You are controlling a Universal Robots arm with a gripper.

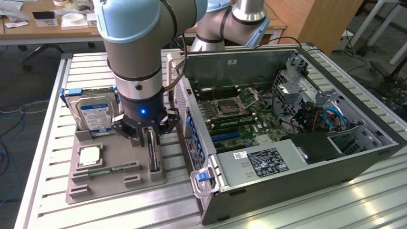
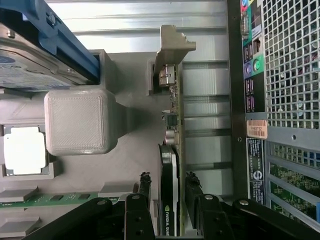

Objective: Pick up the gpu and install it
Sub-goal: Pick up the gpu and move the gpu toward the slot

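Observation:
The gpu stands on edge in a slot of the grey holder tray, just outside the open computer case. In the wrist view the gpu is a thin dark card with its silver end bracket at the far end. My gripper is lowered straight over it. Seen from the wrist, the gripper is open and straddles the card, with one black finger on the cooler side and the other finger on the board side. A narrow gap shows beside the cooler.
On the same tray a silver hard drive stands in a blue bracket, with a processor and a green memory stick nearby. The case's motherboard lies exposed with blue slots. The case's rear panel stands close beside the gpu.

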